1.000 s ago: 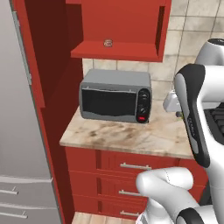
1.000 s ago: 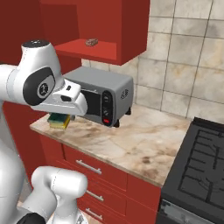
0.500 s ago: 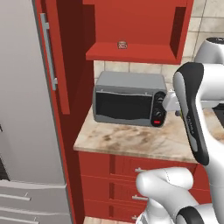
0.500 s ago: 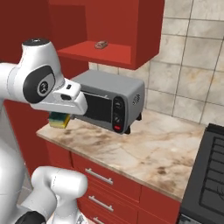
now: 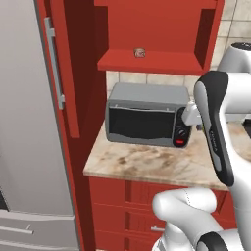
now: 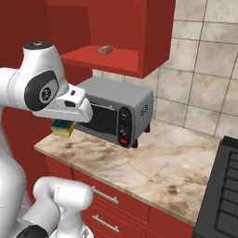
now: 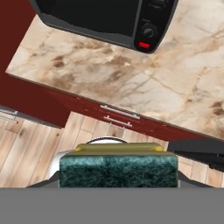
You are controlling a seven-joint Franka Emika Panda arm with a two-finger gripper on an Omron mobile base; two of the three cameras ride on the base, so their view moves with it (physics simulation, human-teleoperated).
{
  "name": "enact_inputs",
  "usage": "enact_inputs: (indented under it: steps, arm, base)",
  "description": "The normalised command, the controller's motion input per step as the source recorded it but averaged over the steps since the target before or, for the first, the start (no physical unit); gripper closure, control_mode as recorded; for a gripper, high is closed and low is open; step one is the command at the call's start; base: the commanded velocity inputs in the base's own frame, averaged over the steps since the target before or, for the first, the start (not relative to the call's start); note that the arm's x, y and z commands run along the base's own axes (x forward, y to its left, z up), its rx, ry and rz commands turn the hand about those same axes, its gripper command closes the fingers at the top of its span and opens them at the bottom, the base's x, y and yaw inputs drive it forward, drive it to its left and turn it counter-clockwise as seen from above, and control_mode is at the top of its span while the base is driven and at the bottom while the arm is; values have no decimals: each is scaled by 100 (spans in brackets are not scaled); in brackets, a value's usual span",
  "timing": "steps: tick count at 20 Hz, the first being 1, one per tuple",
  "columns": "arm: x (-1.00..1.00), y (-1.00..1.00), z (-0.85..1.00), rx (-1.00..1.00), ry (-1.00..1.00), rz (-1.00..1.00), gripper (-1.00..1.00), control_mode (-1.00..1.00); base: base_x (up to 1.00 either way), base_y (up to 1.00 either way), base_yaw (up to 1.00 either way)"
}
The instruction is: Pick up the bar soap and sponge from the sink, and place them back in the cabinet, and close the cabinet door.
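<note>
My gripper (image 7: 118, 175) is shut on the sponge (image 7: 118, 168), whose dark green face looks at the hand camera above a yellow edge. In the right base view the sponge (image 6: 62, 127) hangs under the white hand, in front of the counter's left end. The bar soap (image 5: 139, 52) (image 6: 106, 49) lies on the red shelf of the open cabinet (image 5: 152, 62) (image 6: 116, 60). At the cabinet's left, the cabinet door (image 5: 73, 98) stands open, swung outward. The sink is out of view.
A grey toaster oven (image 5: 147, 117) (image 6: 116, 111) (image 7: 109, 17) stands on the marble counter (image 5: 147, 164) (image 6: 162, 167) under the cabinet. A tall grey fridge (image 5: 24, 147) is at the left. A black stove (image 6: 223, 186) is at the right. Red drawers (image 7: 118, 116) sit below the counter.
The base has driven on: both base views have shifted and the toaster oven and cabinet now look closer. The hand keeps the sponge in the same hold.
</note>
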Motion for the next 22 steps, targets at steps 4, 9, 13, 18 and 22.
enact_inputs:
  steps: [4,9,13,18,22]
  arm:
    - [0,0,0,0,0,0,100,100]
    - [0,0,0,0,0,0,100,100]
    - [0,0,0,0,0,0,100,100]
    - [0,0,0,0,0,0,100,-100]
    - [0,0,1,0,0,0,100,-100]
  base:
    - [44,8,-1]
    - [19,4,0]
    - [0,0,0]
    - [0,0,0]
    - [0,0,0]
